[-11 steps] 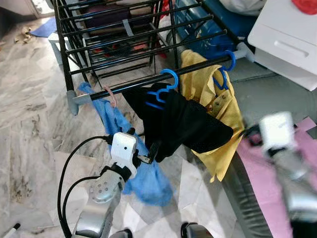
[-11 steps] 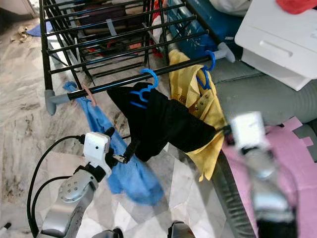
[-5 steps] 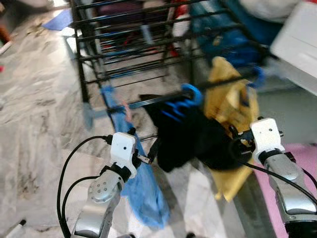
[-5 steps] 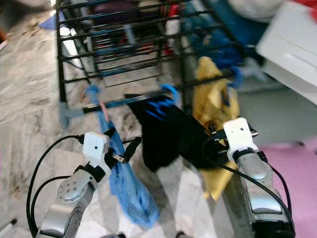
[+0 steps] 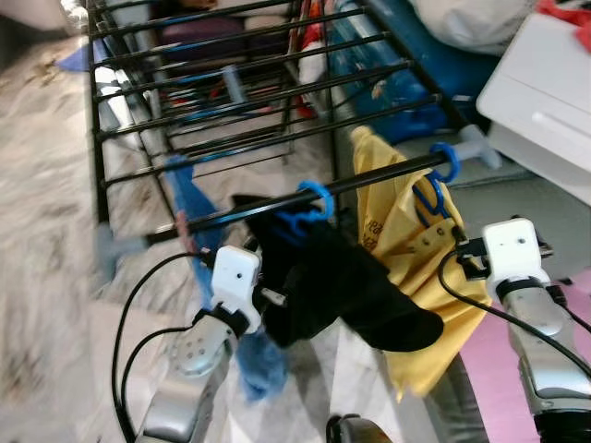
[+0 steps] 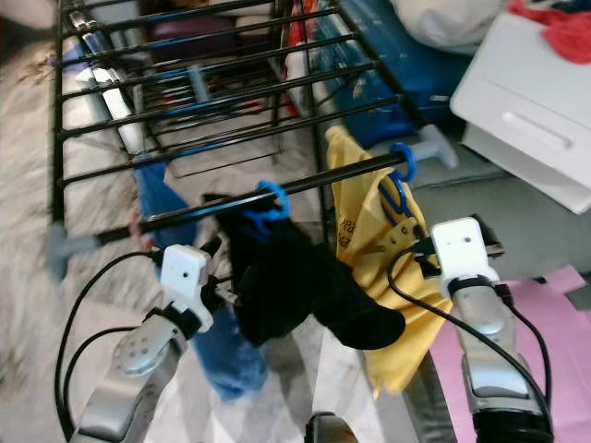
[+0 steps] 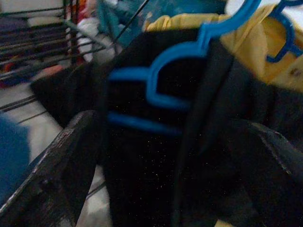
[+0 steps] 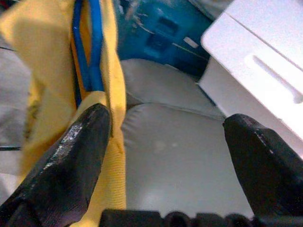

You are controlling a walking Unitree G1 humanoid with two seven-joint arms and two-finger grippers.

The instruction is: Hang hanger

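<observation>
Your right gripper (image 8: 161,156) has pulled back off the black shirt (image 5: 342,286) since a moment ago and now sits by the yellow shirt (image 5: 406,268), fingers spread wide with nothing between them. The blue hanger (image 5: 309,208) carrying the black shirt is hooked on the rack's front bar (image 5: 369,180), so I'd call the hang pretty much done. Your left gripper (image 7: 156,156) is still right up against the black cloth, fingers wide, and I can't say it's gripping anything. Watch the blue garment (image 5: 199,217) just beside it and the white cabinet (image 5: 545,101) crowding your right side when backing out.
</observation>
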